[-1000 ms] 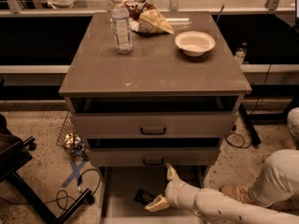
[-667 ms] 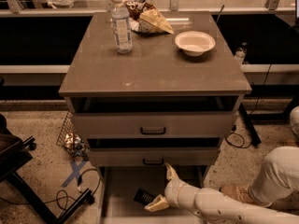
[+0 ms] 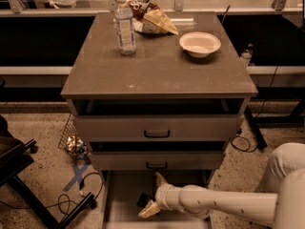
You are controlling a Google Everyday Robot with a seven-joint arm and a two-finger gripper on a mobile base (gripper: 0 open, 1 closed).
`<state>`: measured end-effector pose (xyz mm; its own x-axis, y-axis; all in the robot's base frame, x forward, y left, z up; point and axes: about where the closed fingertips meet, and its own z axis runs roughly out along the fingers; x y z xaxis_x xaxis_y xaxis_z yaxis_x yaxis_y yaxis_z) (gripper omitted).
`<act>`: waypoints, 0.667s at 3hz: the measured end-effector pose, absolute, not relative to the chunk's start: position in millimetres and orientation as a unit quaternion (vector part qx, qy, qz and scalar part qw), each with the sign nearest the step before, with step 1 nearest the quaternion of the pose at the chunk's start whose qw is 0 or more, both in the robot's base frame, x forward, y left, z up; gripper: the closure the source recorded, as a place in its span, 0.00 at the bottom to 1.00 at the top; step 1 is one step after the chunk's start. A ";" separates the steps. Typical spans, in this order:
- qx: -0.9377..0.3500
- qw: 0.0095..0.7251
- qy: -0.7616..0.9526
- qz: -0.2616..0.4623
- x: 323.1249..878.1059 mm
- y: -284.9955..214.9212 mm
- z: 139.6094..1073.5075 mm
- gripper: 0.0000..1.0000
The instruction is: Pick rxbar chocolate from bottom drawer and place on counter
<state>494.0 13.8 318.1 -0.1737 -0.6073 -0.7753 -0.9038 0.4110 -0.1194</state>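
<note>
The gripper (image 3: 154,194) sat low in the bottom drawer (image 3: 119,194), below the counter's (image 3: 157,66) front edge, its 2 fingers spread wide. The chocolate bar (image 3: 142,200) lay on the drawer floor just left of the lower finger.

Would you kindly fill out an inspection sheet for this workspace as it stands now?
Surface: counter, flat, carrying three items toward its back.
Job's things: rxbar chocolate lies on the floor of the pulled-out bottom drawer; not yet on the counter.
Clutter: water bottle, snack bag and bowl on the counter.
Grippers: gripper low inside the bottom drawer, fingers apart, right by the bar.
Cables: floor cables left of the cabinet; right-side cable by its other side.
Surroundings: wire basket and blue tape cross on the floor.
</note>
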 end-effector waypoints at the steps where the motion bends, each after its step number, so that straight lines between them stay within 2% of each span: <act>1: -0.507 0.372 0.749 0.211 504.9 27.7 264.0 0.00; 2: -0.478 0.375 0.754 0.249 505.0 47.3 168.7 0.00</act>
<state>505.0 47.3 168.7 -0.2616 -0.5357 -0.8029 -0.9080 0.4186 0.0166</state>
